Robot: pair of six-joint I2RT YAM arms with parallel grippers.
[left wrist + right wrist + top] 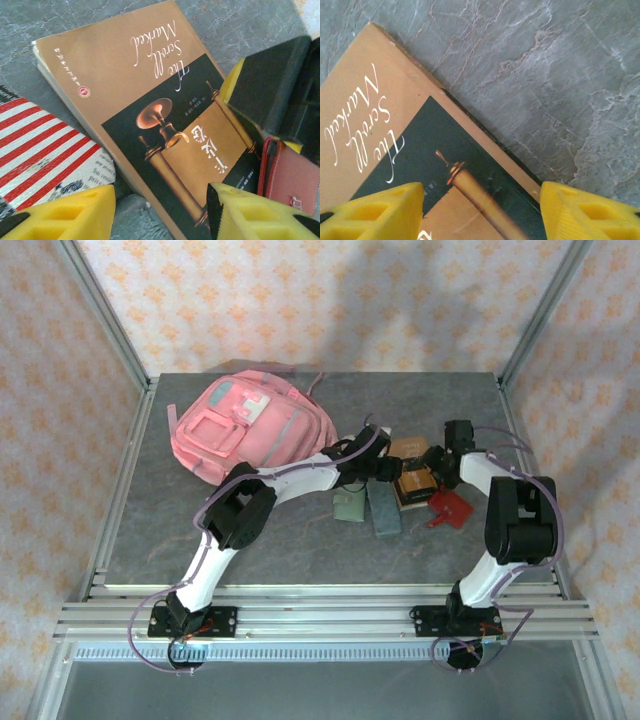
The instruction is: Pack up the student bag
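Yellow moulded plastic fingertips of the left gripper (161, 212) sit at six o'clock in the left wrist view. They stand apart, straddling a long edge of a tan, glossy paperback book (150, 100) with a black panel and a copper scroll picture, and pinch nothing. The right gripper (481, 205) hangs over the opposite long edge of that cover, its ribbed yellow tips set wide and likewise gripping nothing.

Everything rests on a grey table (300, 540) with a veined, stone-like finish, edged by ribbed aluminium rails (320, 615). Walls (300, 300) papered in pale cream with small orange floral motifs close it in on three sides.

From above, the large pink fabric backpack (250, 425) lies flat at ten o'clock on the table, with its soft front pockets and pale patch facing up. The book lies at three o'clock, well apart from it. A small sage-green pouch (348, 506) and a slate-blue oblong case (383, 508) lie side by side at five o'clock, and a red wallet (450, 508) lies just right of them. Beside the book at eight o'clock, in the left wrist view, lies a rounded red-and-white striped fabric pouch (45, 145).
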